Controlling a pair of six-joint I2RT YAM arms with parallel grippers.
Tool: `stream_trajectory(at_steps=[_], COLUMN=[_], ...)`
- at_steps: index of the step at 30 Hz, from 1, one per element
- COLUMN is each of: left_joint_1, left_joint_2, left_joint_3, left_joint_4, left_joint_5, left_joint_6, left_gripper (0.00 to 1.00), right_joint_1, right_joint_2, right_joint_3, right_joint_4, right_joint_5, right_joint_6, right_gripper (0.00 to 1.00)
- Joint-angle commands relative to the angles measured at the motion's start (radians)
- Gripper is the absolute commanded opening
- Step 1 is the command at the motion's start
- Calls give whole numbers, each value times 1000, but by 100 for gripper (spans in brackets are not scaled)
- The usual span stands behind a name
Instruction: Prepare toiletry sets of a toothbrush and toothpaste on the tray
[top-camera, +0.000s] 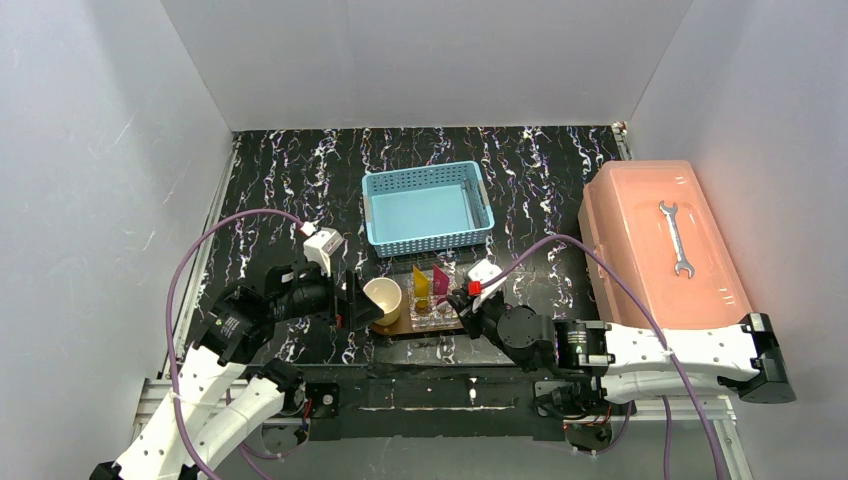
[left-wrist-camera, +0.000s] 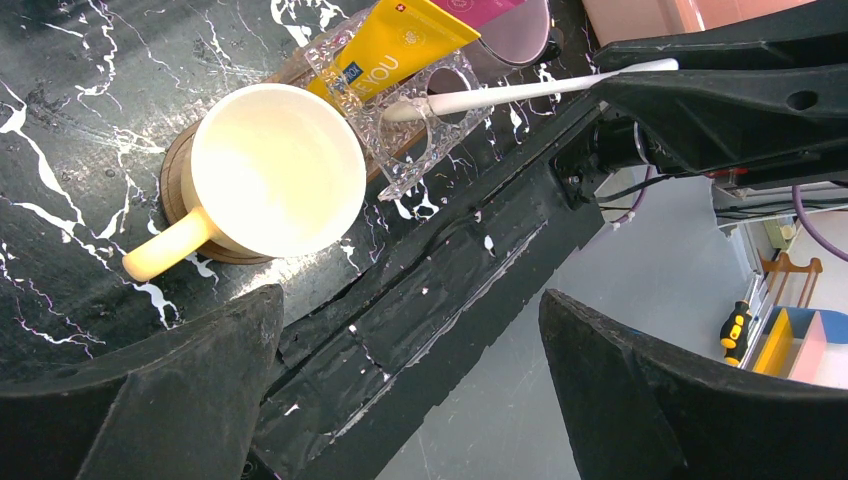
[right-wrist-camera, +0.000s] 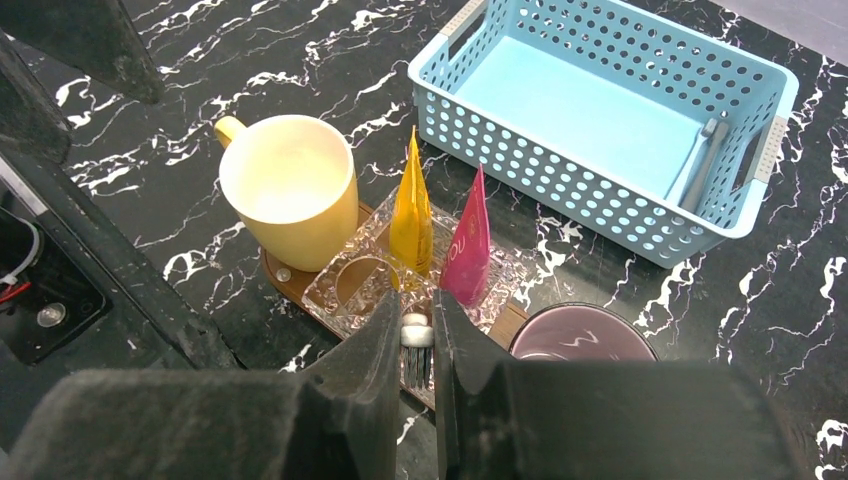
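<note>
The dark-brown tray (top-camera: 400, 328) holds a yellow cup (top-camera: 383, 300), a clear holder (right-wrist-camera: 350, 285) and a purple cup (right-wrist-camera: 583, 335). The yellow toothpaste (right-wrist-camera: 411, 215) and the pink toothpaste (right-wrist-camera: 467, 240) stand upright in the holder. My right gripper (right-wrist-camera: 416, 310) is shut on a pale toothbrush (right-wrist-camera: 416, 335) just above the holder's near edge. In the left wrist view the toothbrush (left-wrist-camera: 530, 92) has its tip at a holder hole. A second pale toothbrush (right-wrist-camera: 700, 160) lies in the blue basket. My left gripper (left-wrist-camera: 410, 390) is open and empty beside the yellow cup (left-wrist-camera: 275, 170).
A light-blue perforated basket (top-camera: 428, 208) stands behind the tray. A salmon-pink box (top-camera: 640, 270) with a wrench (top-camera: 677, 238) on its lid sits at the right. The table's near edge and the mounting rail (left-wrist-camera: 420, 290) lie under my left gripper.
</note>
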Motion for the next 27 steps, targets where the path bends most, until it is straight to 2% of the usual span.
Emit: stream_trajectory(at_steps=[1,27], left_joint_1=[-2,-2], left_joint_2=[4,3], left_joint_3=[-11,-14], left_joint_4=[5,6], left_joint_5=[0,0], left_joint_6=[4,0], left_gripper=[99,99], right_joint_1=[3,3], right_joint_2=[-20,-21], right_joint_3=[-28,-168], right_joint_4=[127,311], right_joint_5=[41,73], right_joint_6=[-29,-53], right_gripper=[1,1])
